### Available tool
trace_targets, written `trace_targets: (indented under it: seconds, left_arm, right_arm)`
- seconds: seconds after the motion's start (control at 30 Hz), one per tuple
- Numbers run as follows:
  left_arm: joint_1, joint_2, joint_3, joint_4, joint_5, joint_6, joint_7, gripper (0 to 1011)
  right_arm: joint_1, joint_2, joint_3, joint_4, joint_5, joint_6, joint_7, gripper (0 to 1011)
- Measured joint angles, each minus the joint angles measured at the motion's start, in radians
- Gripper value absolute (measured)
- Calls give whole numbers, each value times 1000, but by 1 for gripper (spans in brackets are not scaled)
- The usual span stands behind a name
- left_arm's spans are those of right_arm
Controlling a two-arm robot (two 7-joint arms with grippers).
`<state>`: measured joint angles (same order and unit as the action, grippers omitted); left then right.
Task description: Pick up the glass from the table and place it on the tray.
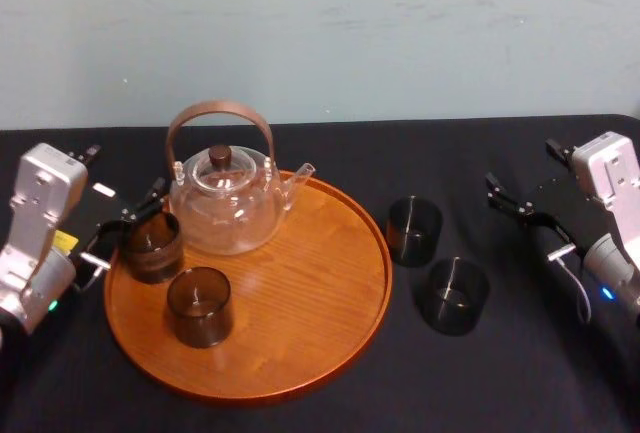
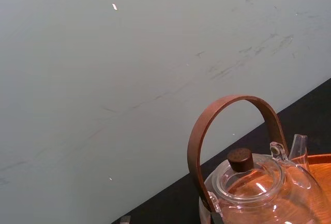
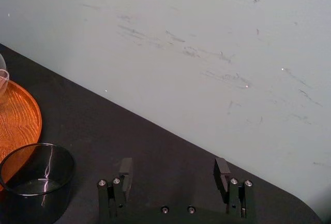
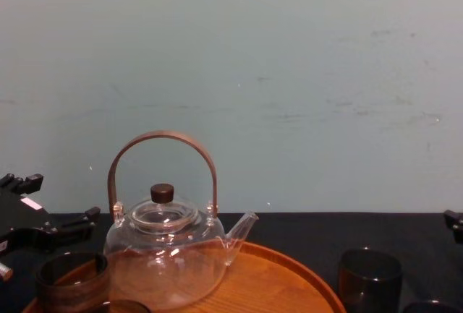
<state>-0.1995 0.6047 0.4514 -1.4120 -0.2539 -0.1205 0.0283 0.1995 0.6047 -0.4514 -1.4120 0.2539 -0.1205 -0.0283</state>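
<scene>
Counter (image 1: 520, 383): black-covered, carrying everything noted below.
Front tray glass (image 1: 199, 305): dark and upright, it stood on the near left part of the tray, apart from the other items.
Near counter glass (image 1: 458, 296): dark and upright, it stood on the counter to the right of the tray and well clear of its rim.
Tray (image 1: 300, 283): a large round orange-brown wooden tray with a low rim, it lay flat on the counter left of centre.
Left-edge glass (image 1: 152, 246): the task's glass was upright on the tray, just inside the left rim and just beside the teapot. Contact with the teapot could not be confirmed.
Left tool (image 1: 127, 225): it was at the tray's left rim, with its fingers spread apart in a released state. In the head view the left-edge glass sat below the right-hand finger. In the chest view the fingers sat higher than the glass rim. Contact with the glass could not be determined.
Far counter glass (image 1: 414, 231): dark and upright, it stood on the counter just right of the tray's rim and near the near counter glass, not touching it.
Right tool (image 3: 173, 168): it was over the counter's right side, well apart from both counter glasses. Its fingers were released and held nothing.
Teapot (image 1: 225, 208): clear glass with a brown arched handle and a dark lid knob, it stood on the far left part of the tray with its spout pointing right.
Wall (image 1: 400, 33): pale and scuffed, it rose behind the counter.
</scene>
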Motion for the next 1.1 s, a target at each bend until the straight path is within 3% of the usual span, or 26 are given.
trace_targets:
  seconds: [1.1]
  left_arm:
    - [0, 0, 0, 0, 0, 0, 0, 1001]
  right_arm:
    - [0, 0, 0, 0, 0, 0, 0, 1002]
